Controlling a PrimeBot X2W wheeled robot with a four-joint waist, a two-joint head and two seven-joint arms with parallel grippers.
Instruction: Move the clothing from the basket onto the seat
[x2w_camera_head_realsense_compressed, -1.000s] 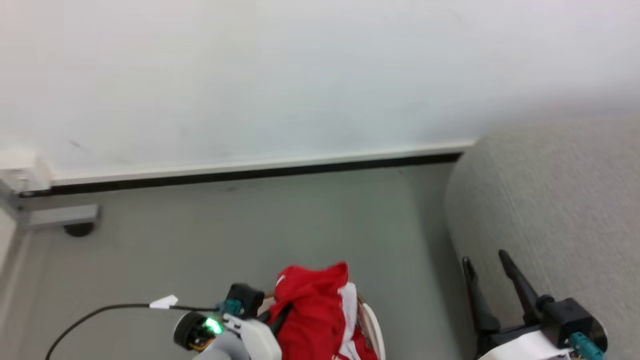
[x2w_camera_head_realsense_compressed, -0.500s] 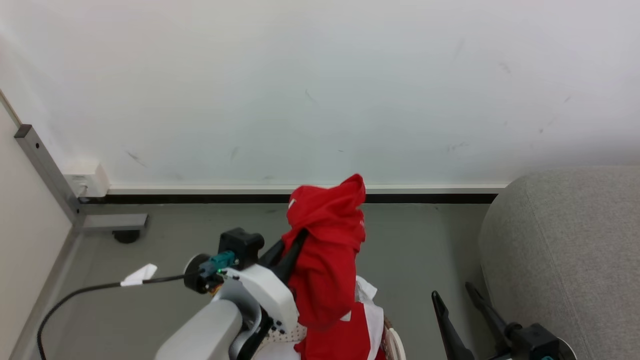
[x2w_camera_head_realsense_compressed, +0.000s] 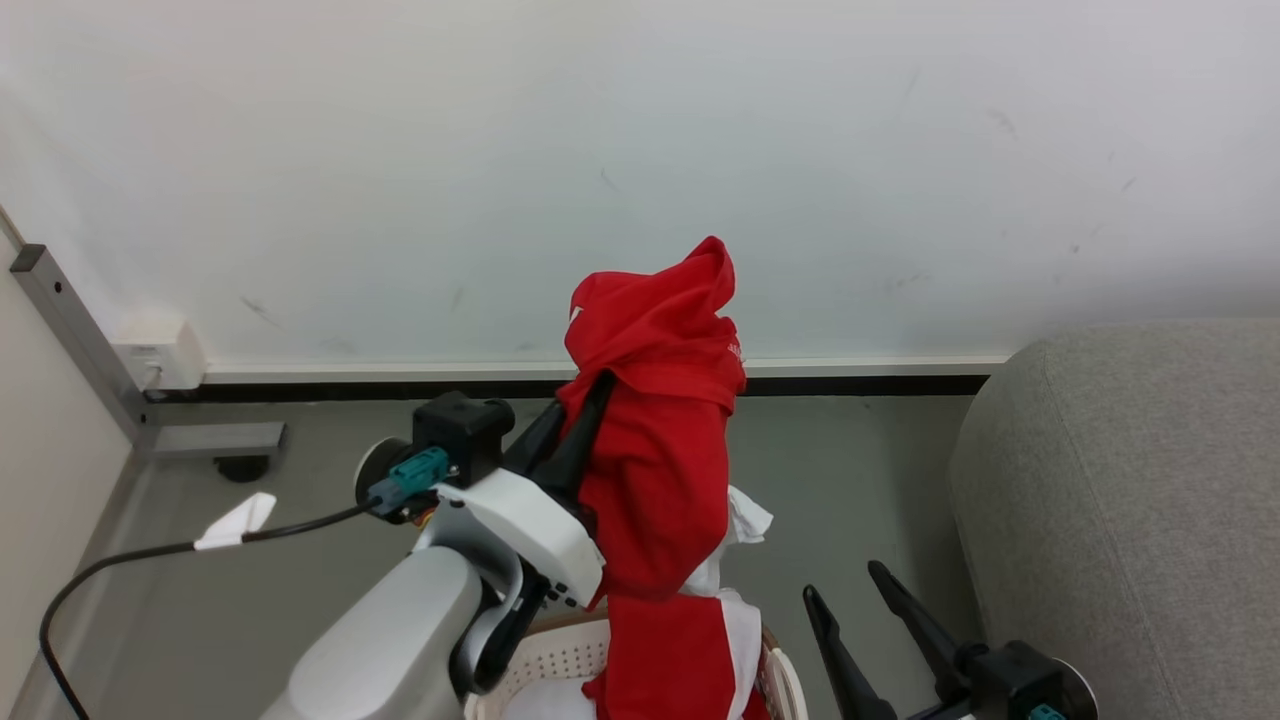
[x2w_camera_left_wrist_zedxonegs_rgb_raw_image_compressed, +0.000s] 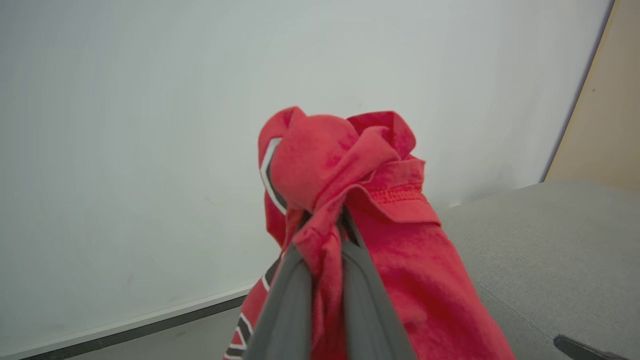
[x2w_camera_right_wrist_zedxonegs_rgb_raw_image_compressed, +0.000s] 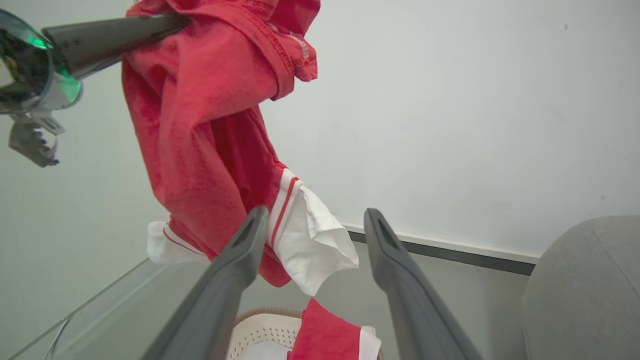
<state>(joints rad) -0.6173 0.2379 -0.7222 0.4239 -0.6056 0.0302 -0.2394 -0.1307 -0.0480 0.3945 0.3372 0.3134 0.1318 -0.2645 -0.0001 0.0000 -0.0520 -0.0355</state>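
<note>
My left gripper (x2w_camera_head_realsense_compressed: 590, 395) is shut on the clothing (x2w_camera_head_realsense_compressed: 655, 450), a red garment with white panels that it holds up high above the basket (x2w_camera_head_realsense_compressed: 560, 655). The fabric bunches over the fingertips and hangs down clear above the basket. In the left wrist view the clothing (x2w_camera_left_wrist_zedxonegs_rgb_raw_image_compressed: 350, 200) wraps both fingers. In the right wrist view the clothing (x2w_camera_right_wrist_zedxonegs_rgb_raw_image_compressed: 210, 125) dangles from the left gripper's fingers (x2w_camera_right_wrist_zedxonegs_rgb_raw_image_compressed: 115, 35), and more red cloth (x2w_camera_right_wrist_zedxonegs_rgb_raw_image_compressed: 325, 335) lies in the basket (x2w_camera_right_wrist_zedxonegs_rgb_raw_image_compressed: 260, 330). My right gripper (x2w_camera_head_realsense_compressed: 845, 588) stands open and empty at the lower right, beside the seat (x2w_camera_head_realsense_compressed: 1130, 500).
A white wall with a dark skirting strip runs behind. A metal frame leg (x2w_camera_head_realsense_compressed: 90, 340) and a black cable (x2w_camera_head_realsense_compressed: 120, 570) are at the left. Grey floor lies between the basket and the seat.
My left gripper has lifted the red clothing well up out of the basket. The head camera shifted too, so the wall, seat and right gripper sit differently in the picture.
</note>
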